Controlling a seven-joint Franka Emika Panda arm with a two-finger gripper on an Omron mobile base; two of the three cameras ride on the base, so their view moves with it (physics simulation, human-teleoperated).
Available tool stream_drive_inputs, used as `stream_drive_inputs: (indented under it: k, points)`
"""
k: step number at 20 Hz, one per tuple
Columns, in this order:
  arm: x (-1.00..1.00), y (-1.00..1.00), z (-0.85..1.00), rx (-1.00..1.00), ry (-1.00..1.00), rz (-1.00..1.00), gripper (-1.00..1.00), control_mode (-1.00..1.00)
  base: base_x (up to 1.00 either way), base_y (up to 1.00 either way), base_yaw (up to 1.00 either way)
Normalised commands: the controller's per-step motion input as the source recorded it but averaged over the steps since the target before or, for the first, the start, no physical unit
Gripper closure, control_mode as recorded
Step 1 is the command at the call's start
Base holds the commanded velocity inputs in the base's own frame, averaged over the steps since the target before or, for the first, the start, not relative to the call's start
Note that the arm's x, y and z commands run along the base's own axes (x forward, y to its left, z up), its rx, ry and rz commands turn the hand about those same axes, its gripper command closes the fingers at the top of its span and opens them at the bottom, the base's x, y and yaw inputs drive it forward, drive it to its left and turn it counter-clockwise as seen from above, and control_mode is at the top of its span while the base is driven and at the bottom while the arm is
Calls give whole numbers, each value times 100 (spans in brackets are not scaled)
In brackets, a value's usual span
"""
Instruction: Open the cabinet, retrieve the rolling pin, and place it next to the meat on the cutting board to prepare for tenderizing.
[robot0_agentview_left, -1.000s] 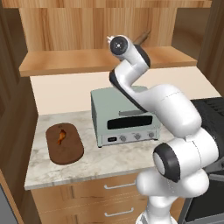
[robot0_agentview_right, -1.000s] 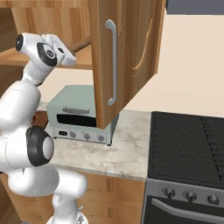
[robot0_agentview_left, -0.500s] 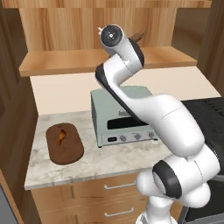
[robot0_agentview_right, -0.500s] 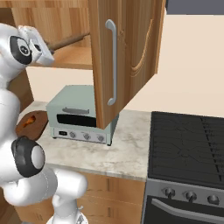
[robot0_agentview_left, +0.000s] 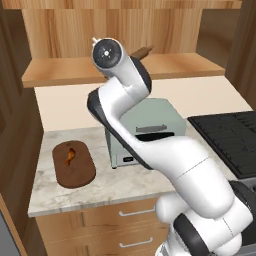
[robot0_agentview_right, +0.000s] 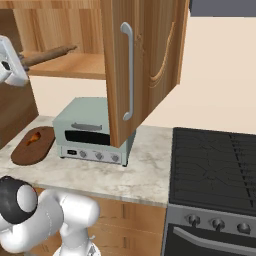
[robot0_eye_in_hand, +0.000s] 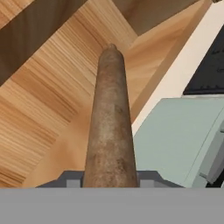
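rolling pin gripped in front of the open cabinet

the end effector (robot0_eye_in_hand: 109, 181) is closed narrowly on the rolling pin (robot0_eye_in_hand: 110, 122), its two grey fingers (robot0_eye_in_hand: 72, 179) pressed against either side of the rod near one end. in the hand view the pin runs straight away from the fingers, its far tip narrowing toward the back corner of the cabinet (robot0_agentview_right: 145, 60) interior. in the right base view the pin sticks out from the white hand at a slight upward slant, above the cabinet shelf (robot0_agentview_right: 70, 65); whether it touches the shelf i cannot tell.

taking the toaster oven (robot0_agentview_left: 142, 132) as landmark: the hand and pin are above it, level with the shelf. the cutting board (robot0_agentview_left: 73, 164) lies on the desk (robot0_agentview_left: 100, 187) to the left of the oven, apart from it. the meat (robot0_agentview_left: 70, 155) lies on the board's far half. to the right of the oven the cabinet door (robot0_agentview_right: 137, 65) hangs open, its silver bar handle (robot0_agentview_right: 129, 70) facing the right base camera. further right of the oven is the black stove (robot0_agentview_right: 215, 165), set against the desk edge. drawers (robot0_agentview_left: 120, 225) with horizontal handles sit below the desk, under the oven.
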Motion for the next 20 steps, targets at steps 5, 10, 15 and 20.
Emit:
stream_drive_inputs:
  k: [5,10,15,20]
  points:
    - [-35,65,-32,4,1,9,100,-100,0,0,0]
    - [-27,51,-43,5,0,8,100,-100,0,0,0]
    - [-24,38,-42,5,-1,5,100,-100,0,0,0]
    - [-4,9,-41,0,-1,3,100,-100,0,0,0]
